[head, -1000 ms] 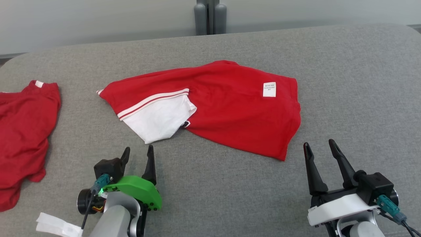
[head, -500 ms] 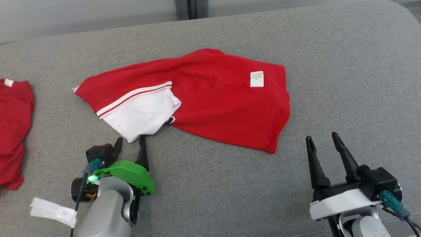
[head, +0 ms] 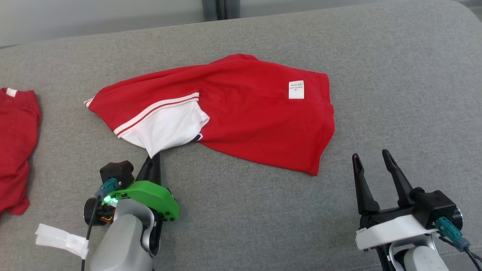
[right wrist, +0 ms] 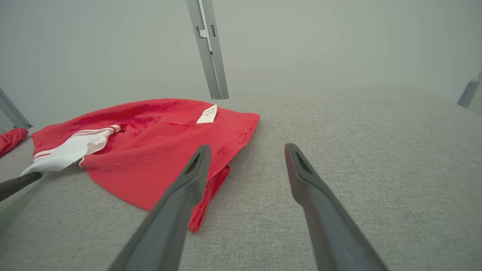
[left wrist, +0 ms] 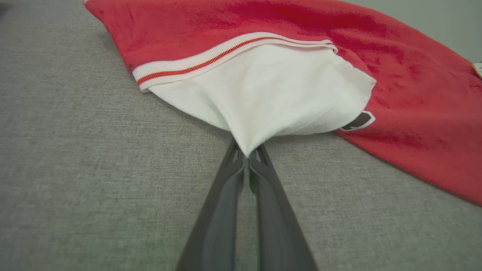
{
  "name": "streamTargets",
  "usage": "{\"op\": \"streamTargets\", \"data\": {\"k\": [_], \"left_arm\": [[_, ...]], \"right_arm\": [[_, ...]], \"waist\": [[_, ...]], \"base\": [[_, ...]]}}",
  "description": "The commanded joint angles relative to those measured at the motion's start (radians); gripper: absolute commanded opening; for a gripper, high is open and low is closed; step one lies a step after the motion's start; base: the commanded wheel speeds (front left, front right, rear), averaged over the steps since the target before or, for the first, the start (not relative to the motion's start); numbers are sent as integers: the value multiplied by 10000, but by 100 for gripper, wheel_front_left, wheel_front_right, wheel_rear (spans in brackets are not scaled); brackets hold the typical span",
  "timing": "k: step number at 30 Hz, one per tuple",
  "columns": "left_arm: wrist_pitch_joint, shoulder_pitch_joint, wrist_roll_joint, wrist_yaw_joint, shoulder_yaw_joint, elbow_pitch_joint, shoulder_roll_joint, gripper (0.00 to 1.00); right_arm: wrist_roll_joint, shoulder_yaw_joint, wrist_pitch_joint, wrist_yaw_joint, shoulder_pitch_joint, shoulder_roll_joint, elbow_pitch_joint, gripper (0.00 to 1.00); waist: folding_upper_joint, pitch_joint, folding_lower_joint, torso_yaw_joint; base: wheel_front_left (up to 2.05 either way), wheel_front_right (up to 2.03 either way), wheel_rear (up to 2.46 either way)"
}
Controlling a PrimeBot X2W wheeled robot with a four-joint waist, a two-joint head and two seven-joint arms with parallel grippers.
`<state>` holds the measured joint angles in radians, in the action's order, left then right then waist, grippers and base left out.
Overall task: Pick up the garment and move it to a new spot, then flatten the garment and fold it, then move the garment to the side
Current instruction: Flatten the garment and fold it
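Grey cloth-covered bench [head: 263, 226] is carrying the red garment [head: 256, 120], which is lying mid-bench with its long axis running left to right. At its near-left the left hand [head: 152, 160] is pinching the white corner [left wrist: 263, 98], fingers together; how deep the bite is looks hard to tell. The cloth is trailing away up-right from it. Off the near-right hem the right hand [head: 370, 155] is waiting, fingers apart and holding nothing.

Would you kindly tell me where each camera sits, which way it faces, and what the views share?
Head view: on the head, facing forward and down at the red garment; left gripper and right gripper show below.
Left wrist view: on that wrist, looking along shut fingers pinching the garment's white part.
Right wrist view: on that wrist, looking along open fingers toward the garment.
Shared: all show the garment.
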<state>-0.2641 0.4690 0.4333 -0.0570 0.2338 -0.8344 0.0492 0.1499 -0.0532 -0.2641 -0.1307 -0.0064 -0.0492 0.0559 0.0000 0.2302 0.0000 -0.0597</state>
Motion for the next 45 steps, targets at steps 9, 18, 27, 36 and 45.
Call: {"op": "streamTargets", "data": {"k": [9,18,27,36,45], "left_arm": [[-5,-937,-1306,182,-9,1443,199,0],[-5,-1106,-1770,5,-247,2158,215,0],[-5,-888,-2078,-74,-340,2285,169,0],[-5,-849,-2295,-128,-539,2240,153,0],[-5,-806,-2418,-167,-658,2182,134,0]], "right_arm": [[502,-136,-1,-1,-806,-24,538,100],[1765,-232,140,-1,-3428,-599,4639,100],[4792,-1037,1752,-1,-5458,-1416,6877,100],[7166,-1852,2071,-1,-5761,-1873,6736,100],[8481,-2611,1943,-1,-5799,-2324,6575,28]], "waist": [[0,-177,0,696],[0,-8,0,1209],[0,158,0,1527],[0,213,0,1527],[0,183,0,1466]], "base": [[0,0,0],[0,0,0],[0,0,0],[0,0,0],[0,0,0]]}}
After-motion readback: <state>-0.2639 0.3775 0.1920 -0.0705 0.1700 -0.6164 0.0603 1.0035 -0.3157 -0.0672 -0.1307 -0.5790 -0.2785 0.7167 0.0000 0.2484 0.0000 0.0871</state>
